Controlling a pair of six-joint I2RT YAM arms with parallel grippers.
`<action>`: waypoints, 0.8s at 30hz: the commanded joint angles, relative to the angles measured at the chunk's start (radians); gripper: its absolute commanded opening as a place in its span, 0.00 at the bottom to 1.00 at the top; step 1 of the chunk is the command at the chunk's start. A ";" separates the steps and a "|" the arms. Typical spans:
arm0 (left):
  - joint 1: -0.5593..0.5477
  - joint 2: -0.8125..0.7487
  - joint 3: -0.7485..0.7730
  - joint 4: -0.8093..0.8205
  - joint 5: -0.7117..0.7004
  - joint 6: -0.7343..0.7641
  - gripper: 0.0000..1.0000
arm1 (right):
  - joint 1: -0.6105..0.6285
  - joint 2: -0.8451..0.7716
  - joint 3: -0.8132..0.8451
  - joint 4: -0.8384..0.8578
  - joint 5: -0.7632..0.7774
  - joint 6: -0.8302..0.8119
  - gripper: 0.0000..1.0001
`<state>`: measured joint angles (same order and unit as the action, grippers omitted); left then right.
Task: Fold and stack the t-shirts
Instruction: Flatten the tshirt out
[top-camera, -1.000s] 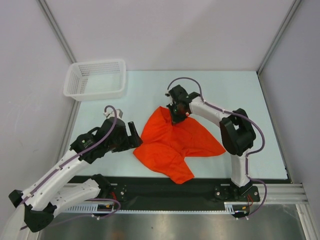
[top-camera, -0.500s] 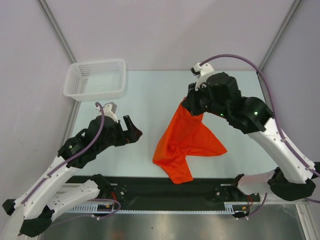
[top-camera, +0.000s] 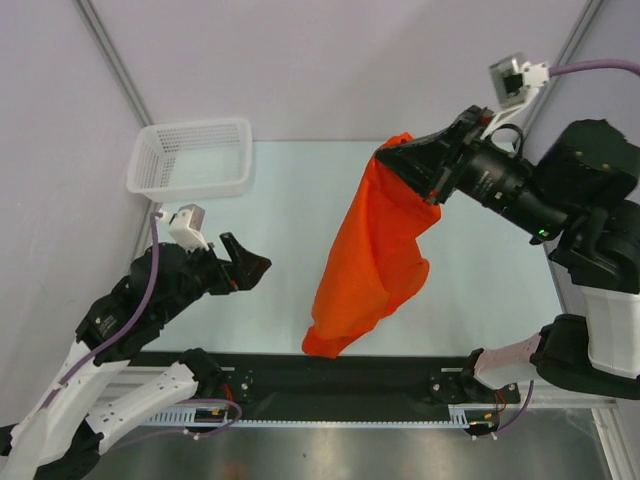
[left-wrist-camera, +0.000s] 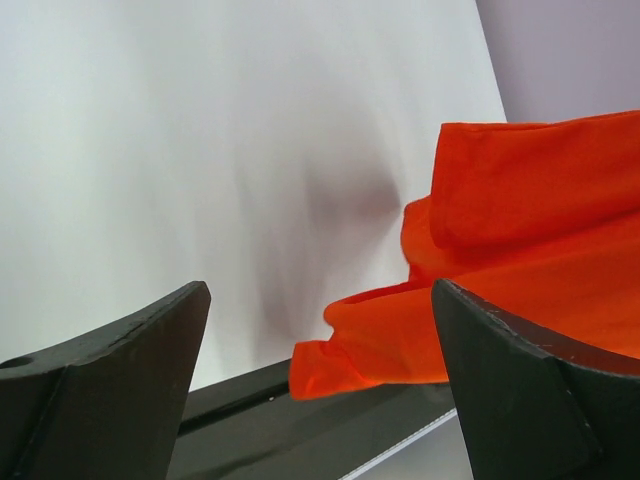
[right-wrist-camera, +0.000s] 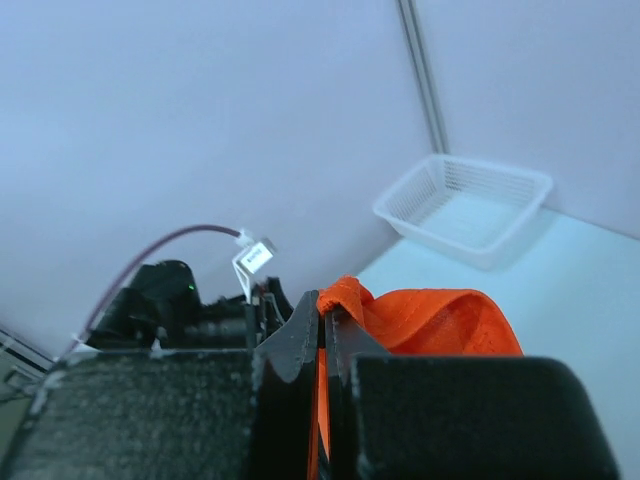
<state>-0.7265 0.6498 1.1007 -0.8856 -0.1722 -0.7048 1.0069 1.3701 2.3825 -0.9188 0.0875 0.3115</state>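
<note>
1. The right gripper (right-wrist-camera: 323, 306) is raised high above the table (top-camera: 290, 190), its jaws pressed together on a bunched fold of the orange-red t-shirt (top-camera: 375, 240).
2. The t-shirt hangs from that grip as 1 long, loosely folded drape. It slants down and to the left in the top view.
3. The t-shirt's lower end sits crumpled by the near edge of the table, next to the black rail (top-camera: 330, 380). The views do not show whether it rests on the surface or hangs just above it.
4. The left gripper (left-wrist-camera: 320, 290) is held over the left side of the table with its 2 fingers spread wide and nothing between them. It points toward the lower part of the t-shirt without touching it.
5. A white mesh basket (top-camera: 195, 185) stands at the far left corner of the table, well apart from the t-shirt and both grippers.
</note>
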 joint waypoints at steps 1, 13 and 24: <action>-0.005 -0.009 0.039 -0.010 0.005 0.037 0.99 | 0.007 -0.011 0.041 0.138 -0.044 0.047 0.00; -0.010 0.048 0.087 -0.091 0.053 0.093 0.99 | 0.007 -0.089 -0.027 0.138 0.395 0.060 0.00; -0.539 0.295 0.054 -0.162 -0.273 -0.185 0.97 | -0.287 -0.035 -0.415 -0.186 0.493 0.195 0.00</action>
<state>-1.2098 0.9134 1.1500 -1.0489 -0.3496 -0.7891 0.8539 1.2877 2.1300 -1.0088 0.6132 0.4583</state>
